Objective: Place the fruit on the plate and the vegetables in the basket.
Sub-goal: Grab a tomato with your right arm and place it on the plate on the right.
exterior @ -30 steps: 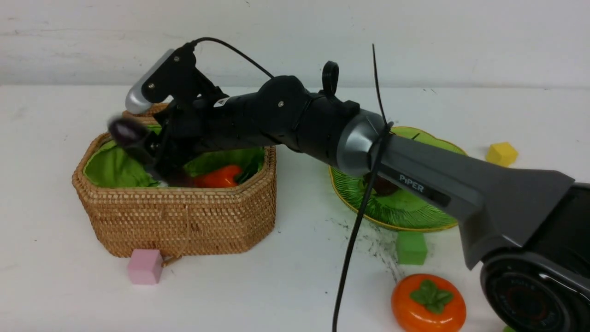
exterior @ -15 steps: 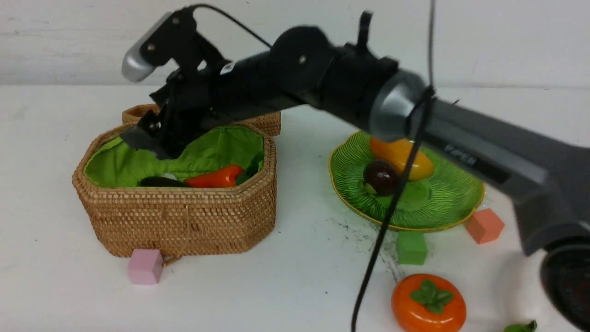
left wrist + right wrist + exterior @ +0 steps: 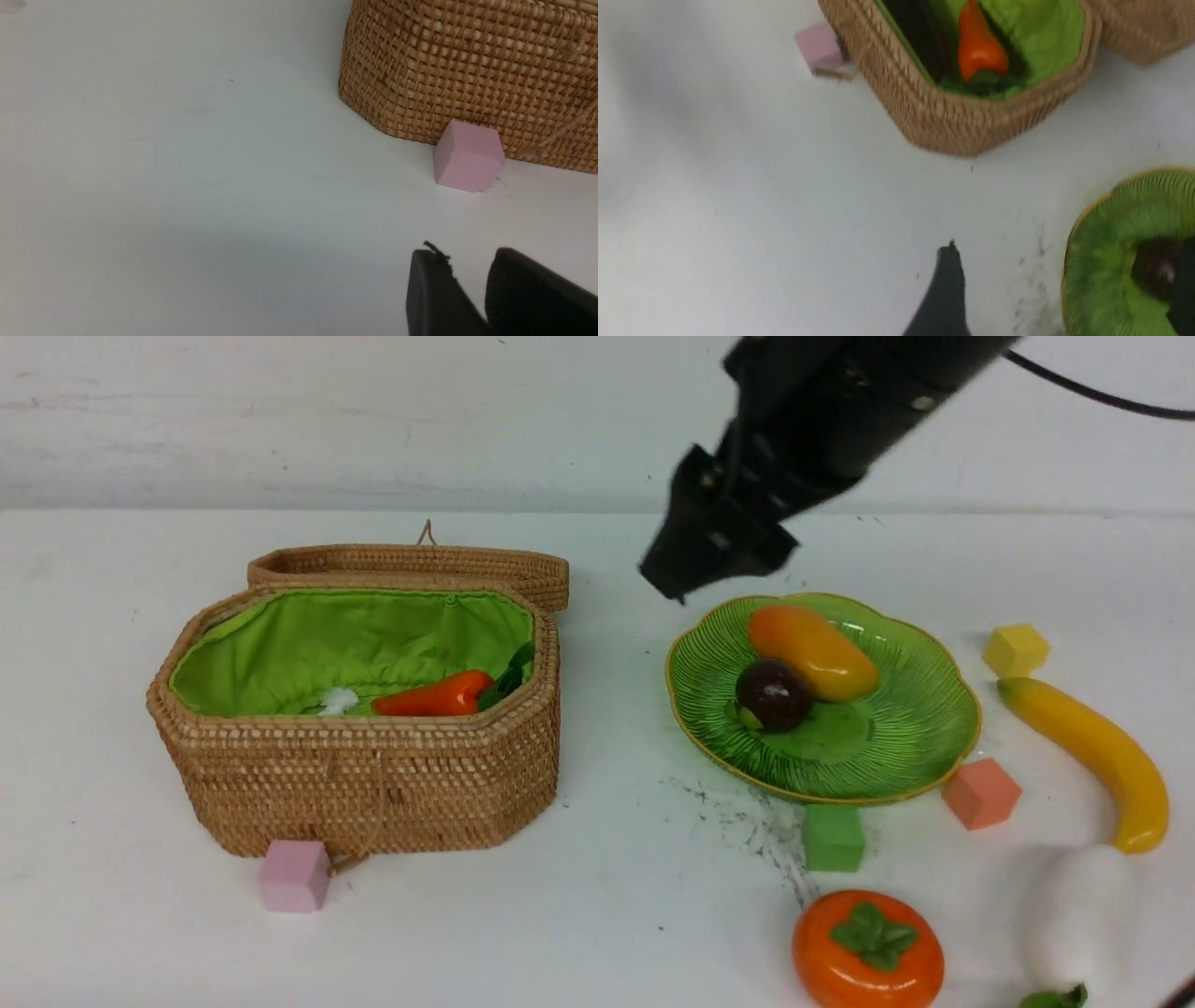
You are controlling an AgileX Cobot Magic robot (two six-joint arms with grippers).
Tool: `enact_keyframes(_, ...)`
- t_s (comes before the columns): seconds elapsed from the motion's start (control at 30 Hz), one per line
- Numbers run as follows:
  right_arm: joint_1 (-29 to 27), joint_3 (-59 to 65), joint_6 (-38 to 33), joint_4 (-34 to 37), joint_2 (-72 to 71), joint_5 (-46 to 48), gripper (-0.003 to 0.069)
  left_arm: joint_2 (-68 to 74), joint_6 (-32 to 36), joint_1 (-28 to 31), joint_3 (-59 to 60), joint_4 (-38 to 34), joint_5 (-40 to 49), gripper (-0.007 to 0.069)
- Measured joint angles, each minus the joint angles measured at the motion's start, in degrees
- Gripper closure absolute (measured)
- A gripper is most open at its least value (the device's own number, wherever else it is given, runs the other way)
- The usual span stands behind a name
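Right gripper spread, empty; the fat glossy white oblong vegetable (near right) could squirt from its pinch.

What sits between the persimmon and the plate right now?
A green cube, just before the plate's near rim, then bare table to the persimmon. The front view shows it.

The basket is rough woven wicker with a matt green cloth lining. The ribbed plate, mango and persimmon look glossy and smooth. The white desk is smooth, matt.
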Motion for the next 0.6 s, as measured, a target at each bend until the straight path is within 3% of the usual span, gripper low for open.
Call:
enact_keyframes(0.3, -6.2, 32.9, 7.7, -1.0, -14.2, -5.6, 0.0056, 0.0, 0.0, 0.0, 0.0, 0.0, 0.0, 0.0449)
enact_keyframes(0.47, -10.9, 49.9, 22.7, 2.2, -18.8, -14.5, 0.0061, 0.0, 0.0, 0.0, 0.0, 0.0, 0.0, 0.0449)
enact_keyframes(0.6, -13.1, 55.5, 25.0, 4.8, -18.1, -22.1, 0.0063, 0.0, 0.0, 0.0, 0.0, 0.0, 0.0, 0.0449)
